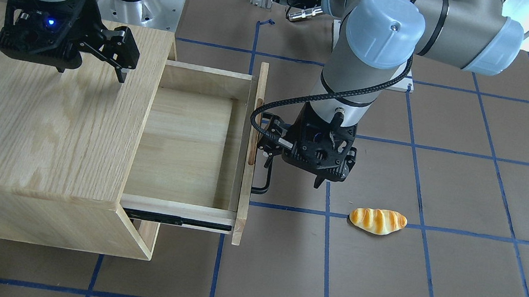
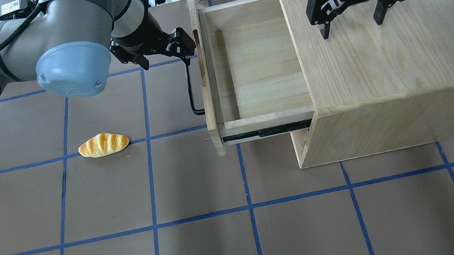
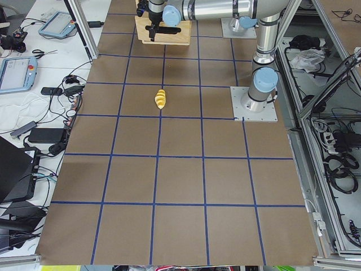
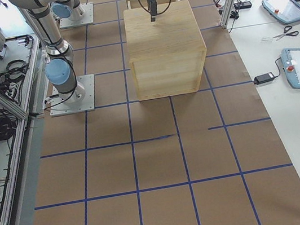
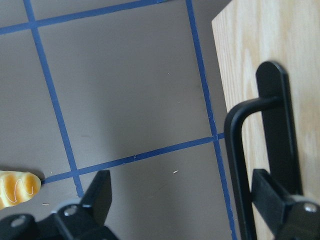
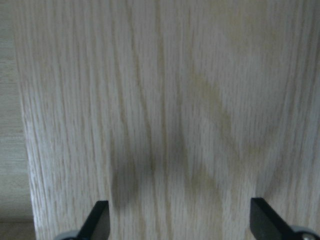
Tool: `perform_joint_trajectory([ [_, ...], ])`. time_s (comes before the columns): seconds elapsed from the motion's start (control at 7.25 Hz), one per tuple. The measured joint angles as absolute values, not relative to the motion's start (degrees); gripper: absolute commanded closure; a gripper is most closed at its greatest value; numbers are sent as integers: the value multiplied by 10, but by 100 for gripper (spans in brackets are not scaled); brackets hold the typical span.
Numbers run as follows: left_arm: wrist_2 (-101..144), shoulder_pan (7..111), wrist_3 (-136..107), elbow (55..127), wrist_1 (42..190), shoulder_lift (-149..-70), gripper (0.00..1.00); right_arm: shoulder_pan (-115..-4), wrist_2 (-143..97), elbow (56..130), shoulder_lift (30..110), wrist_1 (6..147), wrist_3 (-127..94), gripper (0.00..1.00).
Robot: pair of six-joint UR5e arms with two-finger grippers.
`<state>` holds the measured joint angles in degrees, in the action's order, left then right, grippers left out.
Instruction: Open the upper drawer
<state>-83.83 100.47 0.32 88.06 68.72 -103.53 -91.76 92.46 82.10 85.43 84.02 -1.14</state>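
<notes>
The upper drawer (image 1: 187, 143) stands pulled far out of the oak cabinet (image 1: 42, 112), and its pale tray (image 2: 257, 61) is bare. Its black bar handle (image 2: 191, 91) runs along the front panel (image 1: 251, 152). My left gripper (image 2: 162, 52) is open at the handle's upper end. In the left wrist view the bar (image 5: 237, 165) runs between the fingers, close to the finger (image 5: 275, 200) on the panel side. My right gripper (image 2: 351, 26) is open and empty just above the cabinet top (image 6: 180, 100).
A toy bread roll (image 2: 103, 144) lies on the brown table left of the drawer front; it also shows in the front-facing view (image 1: 377, 221). The drawer's black side rail (image 2: 265, 131) is extended. Blue tape lines grid the table.
</notes>
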Motion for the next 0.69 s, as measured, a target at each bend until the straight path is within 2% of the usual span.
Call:
perform_joint_trajectory([
  [0.41,-839,986,1,843,778,-1003,0,-918,925,821,854,840,-11,0],
  [0.69,-858,936,3,827,854,-976,0,-917,925,821,854,840,-11,0],
])
